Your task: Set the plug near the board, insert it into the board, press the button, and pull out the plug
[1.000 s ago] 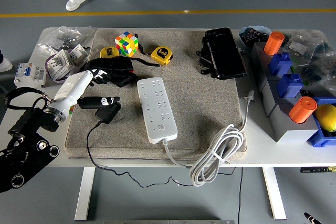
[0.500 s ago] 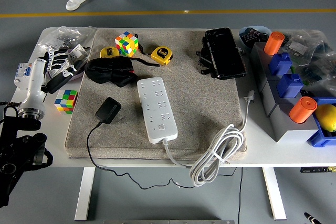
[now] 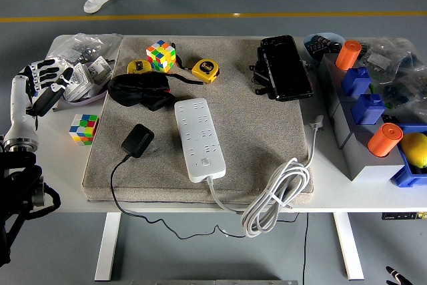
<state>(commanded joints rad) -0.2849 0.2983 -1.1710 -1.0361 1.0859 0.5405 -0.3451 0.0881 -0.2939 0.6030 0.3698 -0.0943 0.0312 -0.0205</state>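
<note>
The plug (image 3: 137, 139) is left lying on the mat, just left of the power strip (image 3: 199, 137); the left hand (image 3: 45, 79) is held far left, fingers loose, nothing grasped.

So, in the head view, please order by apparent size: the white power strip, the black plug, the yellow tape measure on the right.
1. White power strip, clearly largest.
2. Black plug.
3. Yellow tape measure. It looks slightly smaller than the plug but lies farther from the camera, so this order is unsure.
</note>
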